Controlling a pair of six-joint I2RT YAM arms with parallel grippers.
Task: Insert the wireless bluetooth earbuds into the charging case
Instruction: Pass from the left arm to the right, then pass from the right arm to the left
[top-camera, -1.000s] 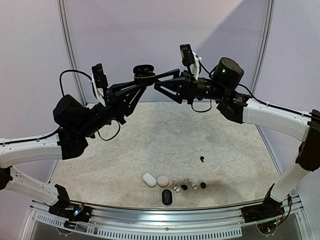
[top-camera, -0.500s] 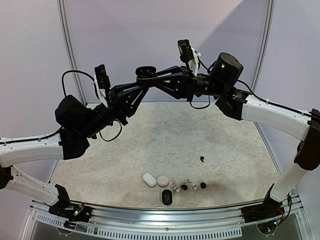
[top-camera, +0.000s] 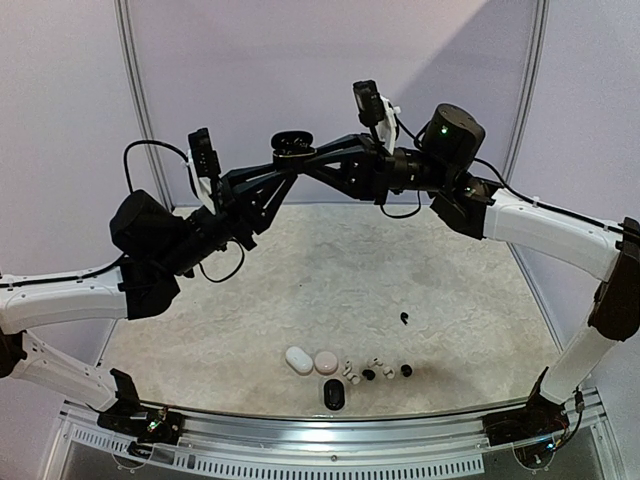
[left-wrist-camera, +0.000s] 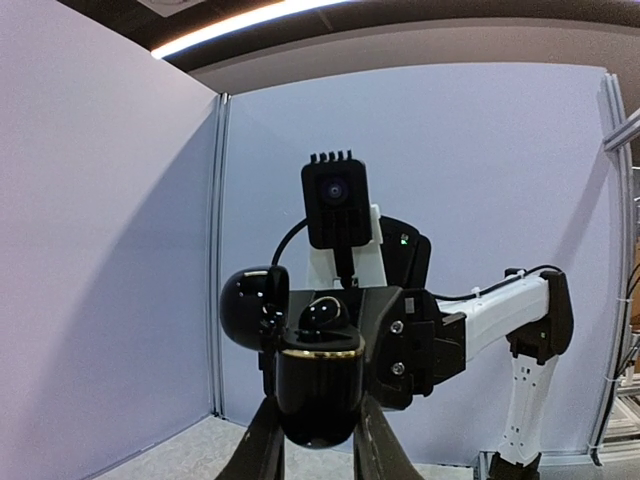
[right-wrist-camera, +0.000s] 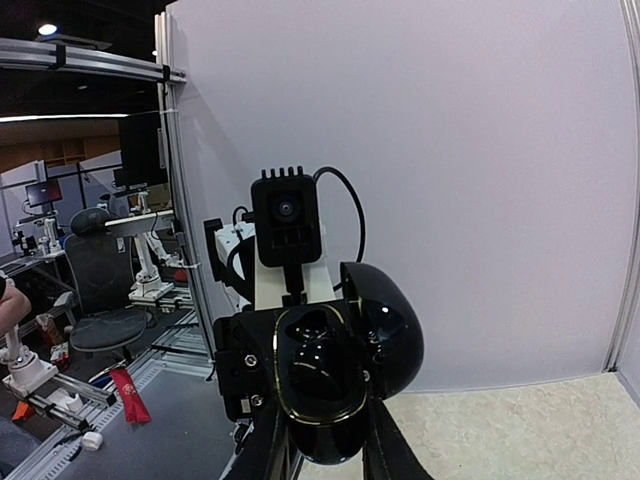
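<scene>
Left end effector (left-wrist-camera: 318, 445) pinches the open black charging case (left-wrist-camera: 320, 385) high above the worktop (top-camera: 300, 270). Right end effector (right-wrist-camera: 325, 450) flanks it and grips it too. Earbuds (top-camera: 368, 374) lie along the near edge. This looks like a regrip; next, one arm must free itself to fetch a bud.

The case (top-camera: 291, 145) hangs high above the table (top-camera: 300, 280); earbuds (top-camera: 388, 371) line its near edge.

Centre frame, a glossy black charging case (left-wrist-camera: 318, 395) with a thin gold rim. Overhead view: white arms (top-camera: 60, 300) with black joints, a beige speckled table (top-camera: 300, 260), pale lilac walls (top-camera: 300, 60). Bottom centre: white case (top-camera: 298, 360), pink case (top-camera: 326, 362), black case (top-camera: 334, 395), white and black earbuds (top-camera: 368, 374).
</scene>
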